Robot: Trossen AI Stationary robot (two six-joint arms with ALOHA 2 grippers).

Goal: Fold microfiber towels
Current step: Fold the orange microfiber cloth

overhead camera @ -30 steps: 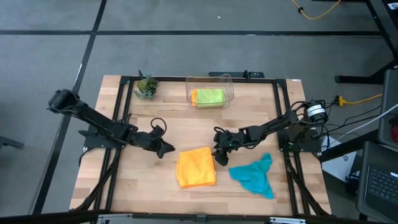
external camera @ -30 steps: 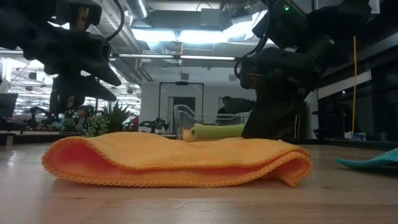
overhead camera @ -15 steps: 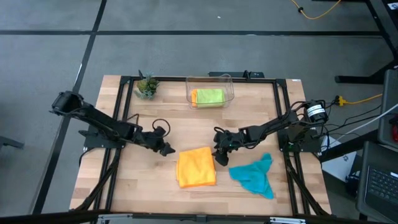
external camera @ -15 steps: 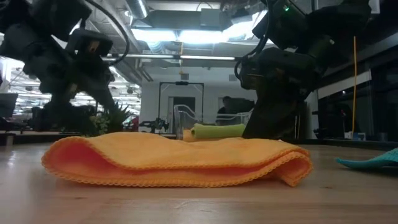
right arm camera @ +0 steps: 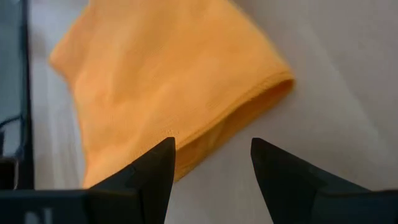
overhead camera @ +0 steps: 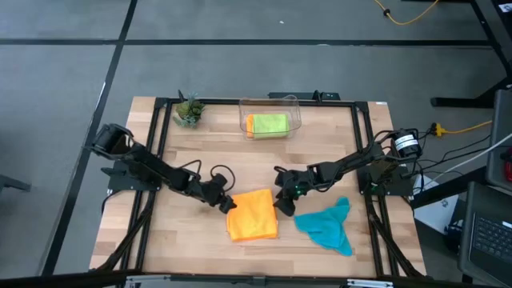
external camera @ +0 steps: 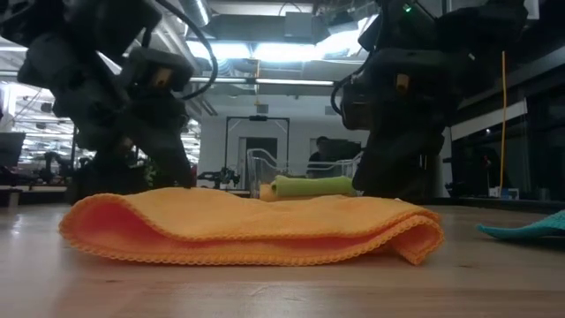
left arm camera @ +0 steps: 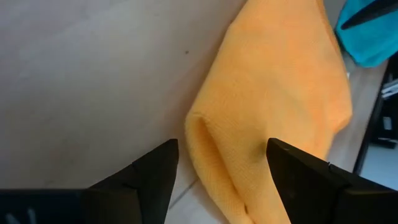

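Observation:
A folded orange towel [overhead camera: 253, 214] lies flat on the table near the front, its fold toward the left [external camera: 84, 228]. My left gripper [overhead camera: 227, 203] stands open at its far left corner, and the folded corner [left arm camera: 202, 127] shows between the fingers. At the towel's far right corner my right gripper [overhead camera: 282, 206] is open, its fingers on either side of the hemmed edge [right arm camera: 242, 112]. To the right, a teal towel [overhead camera: 326, 226] lies crumpled on the table. A folded lime green towel [overhead camera: 269, 124] rests in the clear bin [overhead camera: 296, 112]. My left gripper comes at the orange towel's far left corner slanting down from the table's left; I cannot tell whether its fingers [left arm camera: 292, 168] touch the cloth. My right gripper slants down over the far right corner from the right; I cannot tell whether its fingers [right arm camera: 152, 168] touch the cloth.
A small potted plant [overhead camera: 189, 110] stands at the far left, next to the bin. The black frame rails [overhead camera: 157, 144] run along the table's left and right sides. Bare wood lies between the bin and the towels.
My left gripper has moved toward the table's right and near edge and come down to the orange towel's far left corner. The right gripper has shifted and turned slightly, and the towels have kept still.

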